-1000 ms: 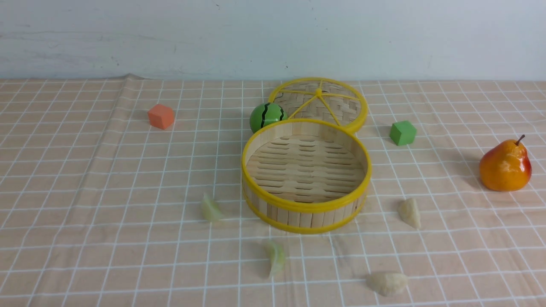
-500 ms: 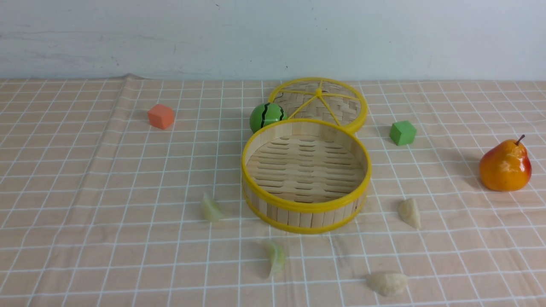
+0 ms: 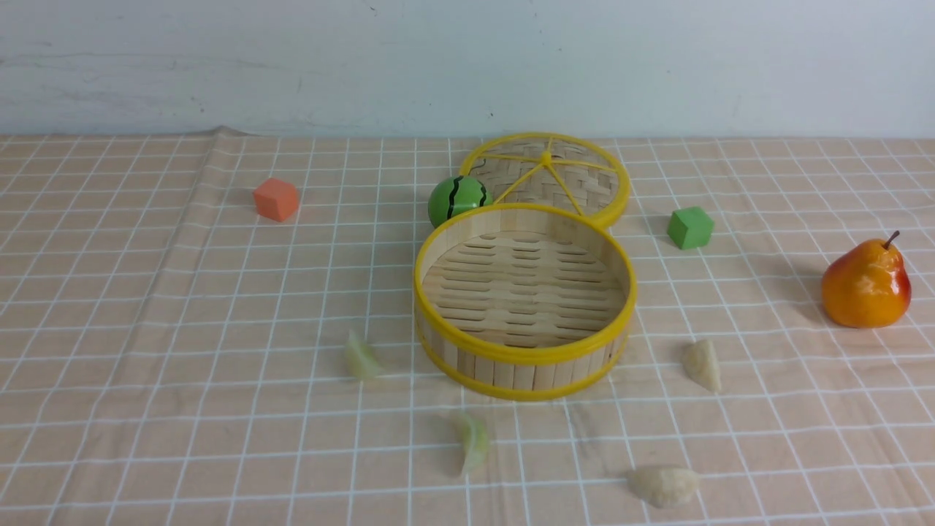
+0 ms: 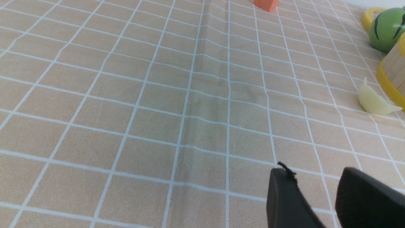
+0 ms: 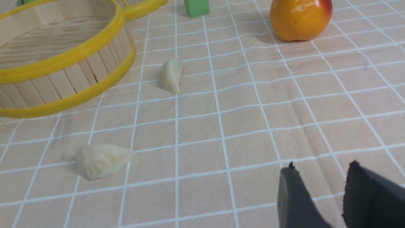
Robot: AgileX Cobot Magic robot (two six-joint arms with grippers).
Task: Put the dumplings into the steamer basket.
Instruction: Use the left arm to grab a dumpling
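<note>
Left gripper (image 4: 313,173) and right gripper (image 5: 321,167) hang half-open and empty, so I'd take the dumplings (image 3: 701,364) lying on the cloth (image 3: 182,329) near the empty steamer basket (image 3: 524,356) one each, pinching across the belly.

A table under a peach checked cloth (image 3: 182,329) with white grid lines is carrying everything. Ahead of the left gripper (image 4: 313,172), past bare cloth, a pale green dumpling (image 4: 375,101) is lying just beside the steamer basket (image 4: 390,66); a striped green ball (image 4: 384,28) and an orange cube (image 4: 265,3) are sitting farther off. Ahead of the right gripper (image 5: 321,167), a near cream dumpling (image 5: 102,160) and a far cream dumpling (image 5: 171,76) are lying apart, with a green cube (image 5: 196,7) and a pear (image 5: 299,19) standing beyond. A second green dumpling (image 3: 472,442) is lying on the basket's gripper-facing side, and a woven lid (image 3: 577,183) is lying flat behind the basket.
</note>
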